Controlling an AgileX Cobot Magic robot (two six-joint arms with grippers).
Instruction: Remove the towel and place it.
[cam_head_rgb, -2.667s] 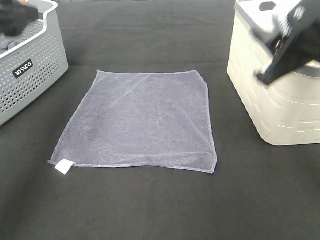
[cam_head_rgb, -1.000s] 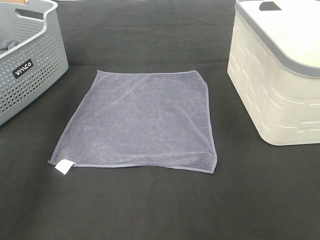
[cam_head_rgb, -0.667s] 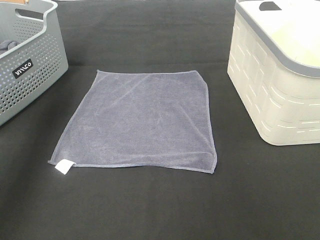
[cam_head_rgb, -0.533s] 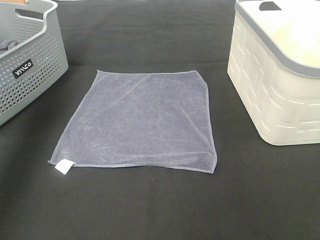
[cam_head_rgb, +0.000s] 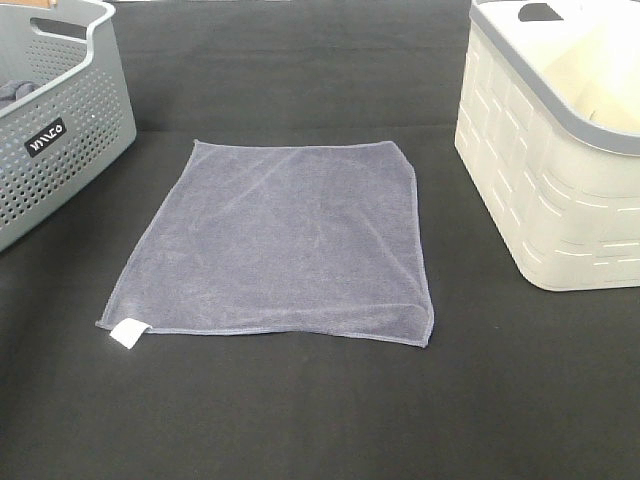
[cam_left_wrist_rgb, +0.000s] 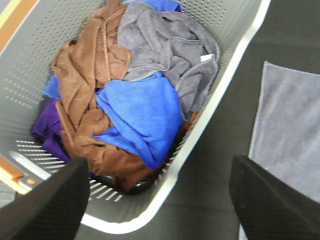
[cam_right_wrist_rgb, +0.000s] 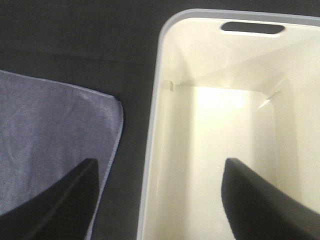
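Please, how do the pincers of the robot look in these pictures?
Only the fingertips show, in the wrist views. The left pincer has two black, broad fingers with a finely dotted, matte surface. The right pincer looks the same: dark, blunt, textured. No cables or markings are visible.

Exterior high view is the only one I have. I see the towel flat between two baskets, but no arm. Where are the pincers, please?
Observer: The left pincer hangs open over the grey basket.
Operator: What is inside that basket?
Observer: A heap of cloths: brown, blue, grey and purple.
Operator: And the right one?
Observer: The right pincer is open above the rim of the white basket, nearer the towel.
Operator: Is the white basket empty?
Observer: As far as its inside shows, yes.
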